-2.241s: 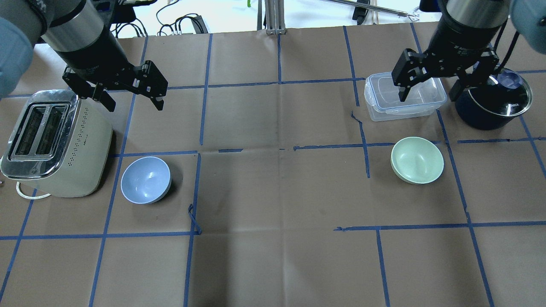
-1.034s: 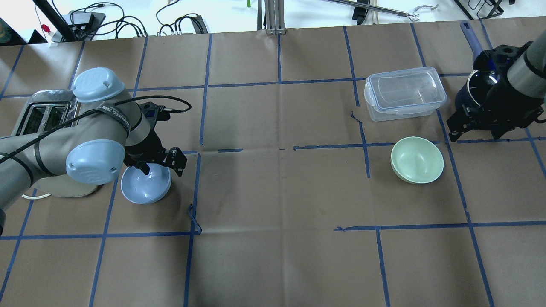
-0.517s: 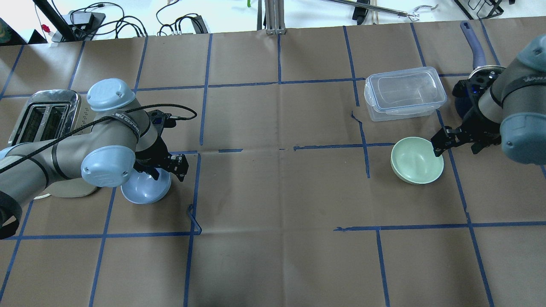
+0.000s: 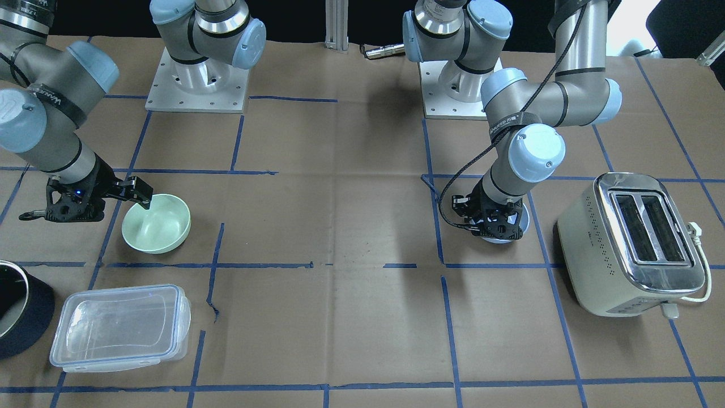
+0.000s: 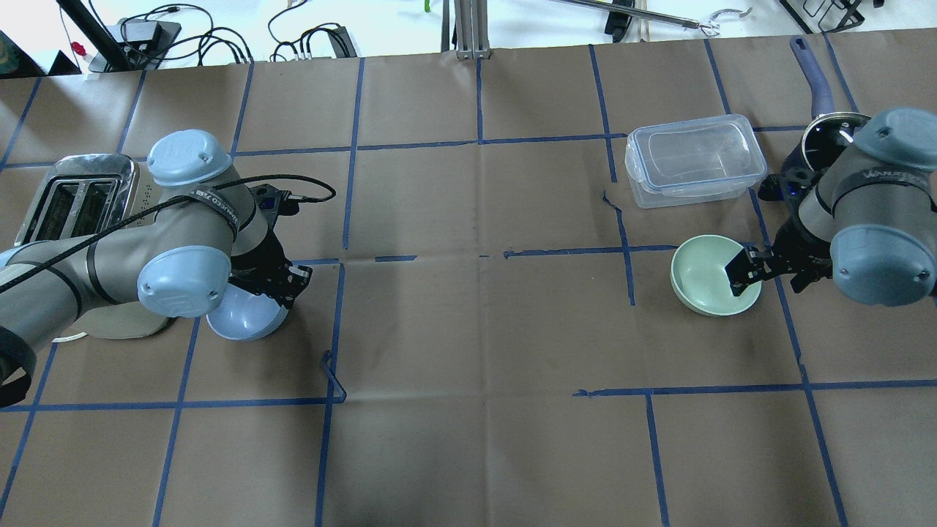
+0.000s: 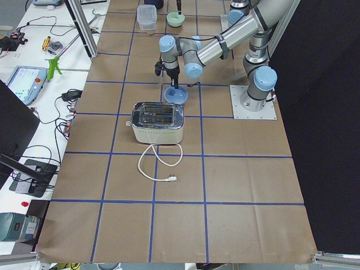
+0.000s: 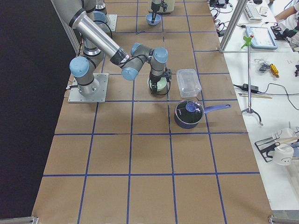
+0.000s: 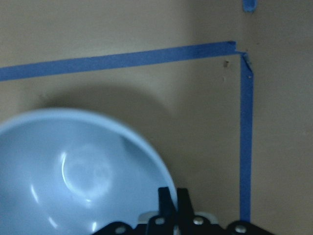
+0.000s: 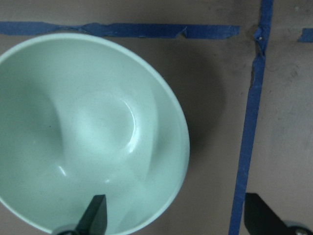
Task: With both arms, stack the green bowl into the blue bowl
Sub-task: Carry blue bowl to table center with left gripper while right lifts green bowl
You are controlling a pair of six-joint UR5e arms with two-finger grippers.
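Note:
The blue bowl [image 5: 245, 323] sits left of centre, beside the toaster. My left gripper [image 5: 289, 282] is shut on its right rim, and the left wrist view shows the fingers [image 8: 167, 201] pinched together on the rim of the blue bowl [image 8: 73, 171]. I cannot tell whether the bowl is off the table. The green bowl [image 5: 703, 274] stands upright at the right. My right gripper [image 5: 765, 277] is open over its right rim. In the right wrist view one finger [image 9: 95, 215] is inside the green bowl [image 9: 83, 127] and the other is outside.
A cream toaster [image 5: 73, 197] stands just left of the blue bowl. A clear lidded container [image 5: 695, 157] and a dark blue pot [image 5: 809, 150] stand behind the green bowl. A loose curl of blue tape [image 5: 333, 373] sticks up from the brown paper.
Both arms came down from up high to the bowls. My left gripper shut on the blue bowl's rim. My right gripper came down until it straddled the green bowl's rim.

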